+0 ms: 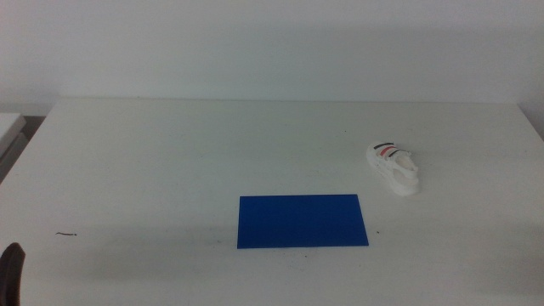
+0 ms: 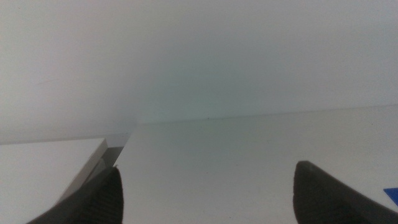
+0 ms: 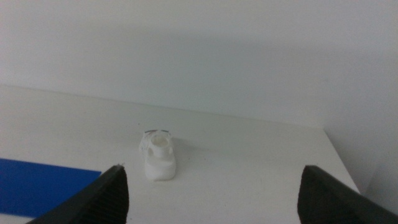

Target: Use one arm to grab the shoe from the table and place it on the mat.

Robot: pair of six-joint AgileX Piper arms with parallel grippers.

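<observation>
The shoe [image 1: 393,167] lies on the desk [image 1: 170,153], right of and a little beyond the mat [image 1: 302,221], well apart from it. Both pincers gape empty; the left pincer [image 2: 205,193] waits near-left. The right pincer [image 3: 211,193] faces the shoe: best descend squarely, jaws straddling its sides.

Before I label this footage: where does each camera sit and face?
Middle: above, looking forward and down at table, mat, shoe; left gripper at the bottom edge.
Left wrist: low, over bare table; own fingers apart.
Right wrist: faces shoe; fingers apart.
Middle and right wrist share shoe and mat.
</observation>
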